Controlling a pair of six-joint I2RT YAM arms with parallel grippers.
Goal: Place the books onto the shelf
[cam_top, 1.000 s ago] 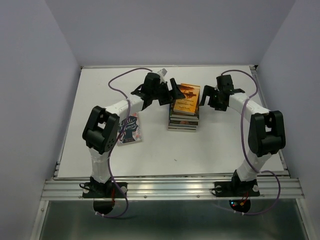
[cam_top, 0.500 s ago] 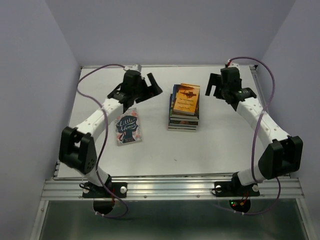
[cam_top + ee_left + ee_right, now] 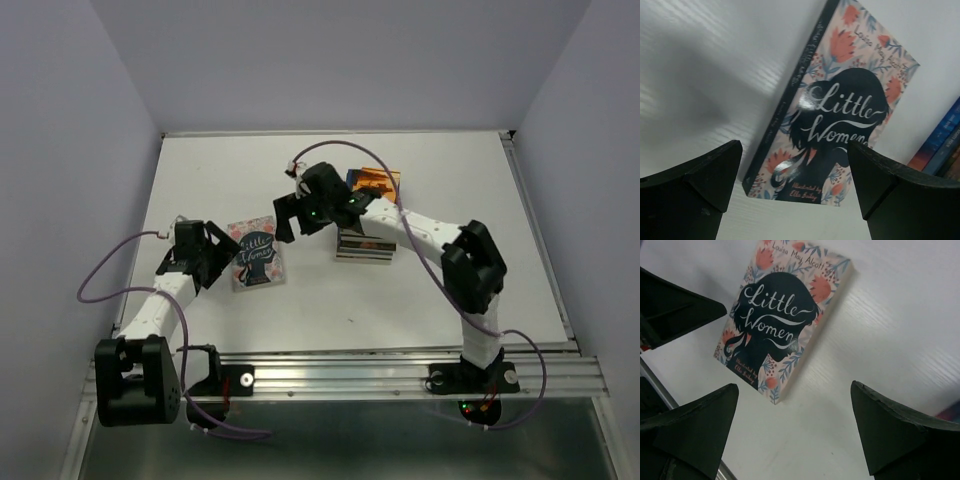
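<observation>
A floral "Little Women" book (image 3: 257, 255) lies flat and alone on the white table (image 3: 430, 290). A stack of books (image 3: 368, 238) stands to its right, an orange cover (image 3: 378, 181) on top, partly hidden by my right arm. My left gripper (image 3: 218, 258) sits open just left of the floral book (image 3: 840, 125), nothing between its fingers (image 3: 695, 190). My right gripper (image 3: 285, 222) reaches across the stack and hangs open just beyond the same book's (image 3: 780, 315) far right corner. The shelf is out of view.
Pale walls close in the table on the left, back and right. A metal rail (image 3: 340, 372) runs along the near edge. The stack's spines (image 3: 940, 145) show at the right edge of the left wrist view. A purple cable (image 3: 110, 270) loops beside the left arm.
Both arms left the stack's sides. The left arm swung back and down to the floral book's left side. The right arm swept leftward over the stack towards that book. Both stayed open.
</observation>
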